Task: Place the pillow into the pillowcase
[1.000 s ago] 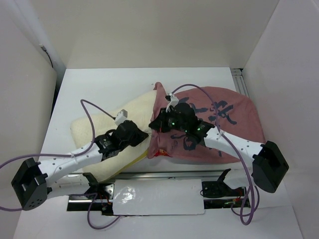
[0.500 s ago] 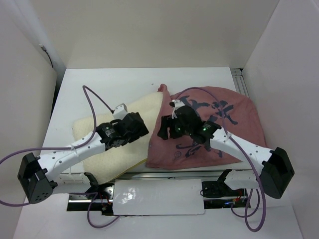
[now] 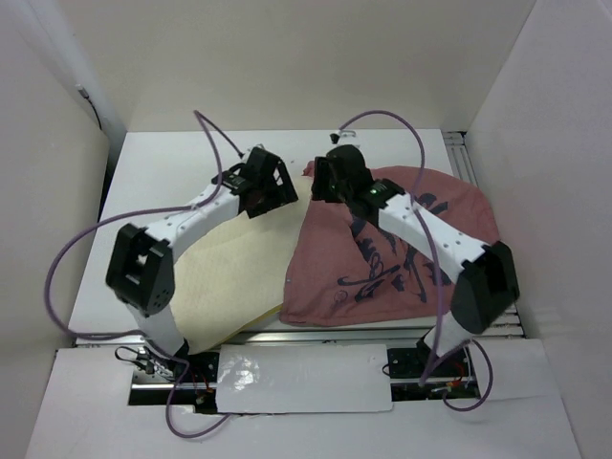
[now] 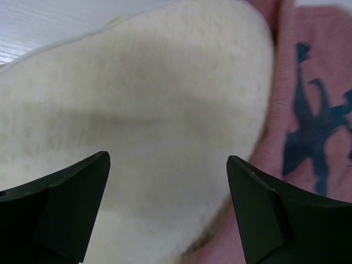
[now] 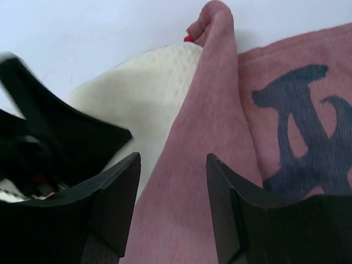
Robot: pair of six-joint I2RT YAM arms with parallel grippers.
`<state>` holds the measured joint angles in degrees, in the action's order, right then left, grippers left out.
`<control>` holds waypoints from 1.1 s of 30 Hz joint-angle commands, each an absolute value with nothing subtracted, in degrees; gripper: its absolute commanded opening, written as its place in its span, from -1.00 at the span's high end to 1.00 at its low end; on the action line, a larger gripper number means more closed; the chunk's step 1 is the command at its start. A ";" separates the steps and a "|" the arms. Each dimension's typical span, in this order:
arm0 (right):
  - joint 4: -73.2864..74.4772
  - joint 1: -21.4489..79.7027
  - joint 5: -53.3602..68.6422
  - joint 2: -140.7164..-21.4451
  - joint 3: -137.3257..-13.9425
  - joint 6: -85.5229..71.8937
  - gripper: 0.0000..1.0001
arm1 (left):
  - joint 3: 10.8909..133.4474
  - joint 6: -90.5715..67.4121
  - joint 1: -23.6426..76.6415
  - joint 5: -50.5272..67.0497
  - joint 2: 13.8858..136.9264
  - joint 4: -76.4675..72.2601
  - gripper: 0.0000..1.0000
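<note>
the pillow [image 3: 225, 277] lies flat on the left half of the white surface [image 3: 163, 158], its right end inside the pillowcase's mouth. the pillowcase is spread on the right half with its dusty pink side and dark calligraphy marks up. the two meet along one slanted line, the pillow's right end going in under the pillowcase's left edge. the pillow's rounded far corner touches the pink cloth there. at the far end of that line the pillowcase's corner is bunched into a small peak with a speck of red at its tip.

the left fingers [image 4: 60, 206] are spread wide above the pillow's far corner, with nothing between them. the right fingers [image 5: 236, 212] are also apart, over the pillowcase's rolled left edge, gripping nothing. the left arm's dark end shows just beside them in the right wrist view.

plain pale walls [image 3: 316, 57] close the surface on the left, back and right. beyond the two arm ends a band of bare surface runs to the back wall. the pillow's left edge stops short of the left wall. the pillowcase's right edge lies near the metal rail [image 3: 464, 158] by the right wall. the near edges of both reach the front of the surface. purple cables [image 3: 382, 114] loop above the arms.
</note>
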<state>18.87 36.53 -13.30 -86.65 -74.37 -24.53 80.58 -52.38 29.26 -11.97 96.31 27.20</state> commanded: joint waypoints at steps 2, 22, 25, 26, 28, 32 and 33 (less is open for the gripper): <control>22.32 34.90 -14.06 -97.63 -85.66 -20.39 -0.13 | 85.86 -46.85 28.75 -5.71 105.37 28.12 -1.00; 25.15 32.52 -13.01 -112.16 -97.47 -21.53 1.00 | 74.01 -43.69 26.37 -1.50 105.13 15.31 1.00; 22.25 32.52 -10.39 -108.29 -96.86 -20.92 1.00 | 70.67 -41.40 27.42 -0.36 100.82 10.57 1.00; 21.71 33.04 -9.41 -107.32 -96.86 -20.22 1.00 | 69.71 -40.53 28.20 -0.35 99.51 9.15 1.00; 19.79 33.05 -6.87 -104.51 -96.33 -20.21 1.00 | 66.64 -38.68 29.61 -1.66 95.03 6.87 1.00; 16.96 34.71 -1.77 -100.12 -94.40 -19.69 1.00 | 62.58 -37.09 33.65 -5.79 88.00 3.69 1.00; 16.09 34.72 -0.71 -99.41 -93.79 -19.69 1.00 | 62.06 -37.09 34.71 -6.84 86.93 2.91 1.00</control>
